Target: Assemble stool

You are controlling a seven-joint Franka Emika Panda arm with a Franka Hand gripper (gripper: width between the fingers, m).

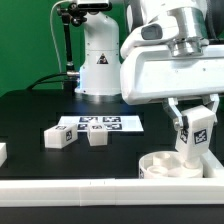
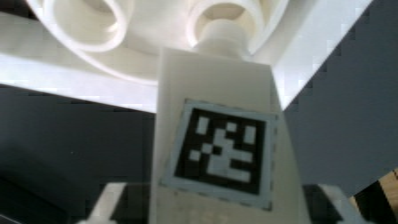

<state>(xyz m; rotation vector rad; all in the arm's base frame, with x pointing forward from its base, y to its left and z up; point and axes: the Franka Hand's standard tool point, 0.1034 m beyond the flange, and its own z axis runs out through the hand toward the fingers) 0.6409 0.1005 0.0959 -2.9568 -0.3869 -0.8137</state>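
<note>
My gripper is shut on a white block leg with a black-and-white tag, held upright at the exterior view's right. The leg's lower end sits over or in the round white seat, which lies on the table with its underside recesses up. In the wrist view the tagged leg fills the middle between my fingers. Its far end meets a socket in the seat. I cannot tell how deep it sits.
Two loose tagged legs lie on the black table in front of the marker board. Another white part shows at the left edge. A long white border rail runs along the front. The arm's base stands behind.
</note>
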